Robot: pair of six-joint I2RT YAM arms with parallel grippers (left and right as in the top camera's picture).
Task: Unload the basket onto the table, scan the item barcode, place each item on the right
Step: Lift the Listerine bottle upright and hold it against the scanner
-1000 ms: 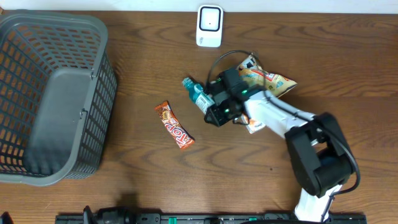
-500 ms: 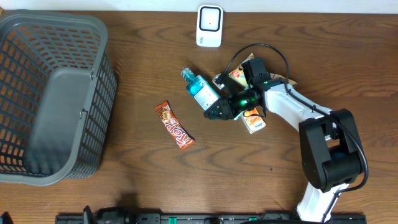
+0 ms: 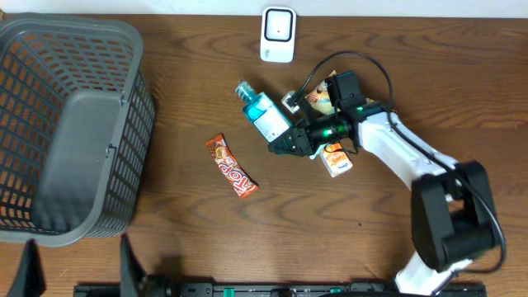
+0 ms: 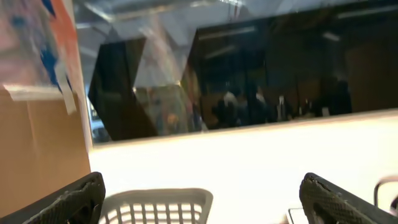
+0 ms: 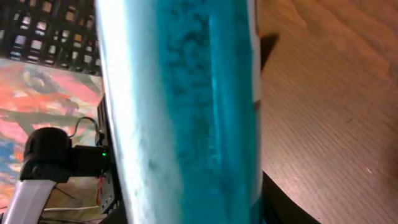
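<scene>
The item in hand is a teal bottle [image 3: 262,111] with a white label, and my right gripper [image 3: 280,142] is shut on its lower end. It is lifted and tilted, cap toward the upper left. It fills the right wrist view as a blue-green column [image 5: 186,112], with one dark finger [image 5: 283,202] beside it. The white scanner [image 3: 278,35] stands at the table's back edge, above the bottle. My left gripper [image 3: 78,272] shows at the bottom left edge; in its wrist view it [image 4: 205,208] is open and holds nothing.
A grey mesh basket [image 3: 66,124] fills the left side and shows in the left wrist view [image 4: 155,202]. An orange candy bar [image 3: 231,167] lies mid-table. A snack bag [image 3: 326,95] and a small orange packet [image 3: 337,158] lie under the right arm.
The right arm swung and carried the bottle a little up and to the left, toward the scanner. The left gripper's fingers have come into the overhead view at the bottom left.
</scene>
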